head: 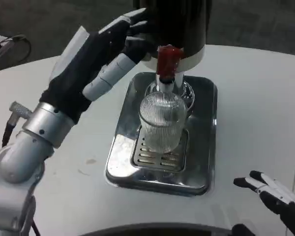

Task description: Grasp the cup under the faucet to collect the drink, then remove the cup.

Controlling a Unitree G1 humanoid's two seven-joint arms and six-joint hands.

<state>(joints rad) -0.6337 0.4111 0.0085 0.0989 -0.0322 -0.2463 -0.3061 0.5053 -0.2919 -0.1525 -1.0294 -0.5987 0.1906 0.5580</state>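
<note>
A ribbed clear glass cup [162,122] stands upright on the slotted grate [152,157] of a shiny steel drip tray [205,142], directly below the faucet [166,78] of a black drink dispenser [179,24]. The faucet carries a red tap handle [168,60] just above the cup's rim. The glass is blurred, so I cannot tell whether any liquid is in it.

The left hand [96,61] is raised above the white table [255,98], to the left of the dispenser, with its silver forearm [32,135] angling up from the lower left corner. Its fingers [132,29] are extended and held loosely apart, reaching toward the dispenser body and the red handle; the fingertips seem to touch or nearly touch the dispenser's side, though the overlap makes contact hard to judge. It holds nothing and is clear of the cup.

The right hand [278,199] is at the bottom right corner, held well above the table surface and well apart from the tray. Its fingers are spread, pointing left, and grip nothing.

A grey cable [10,46] lies at the far left edge of the table
</note>
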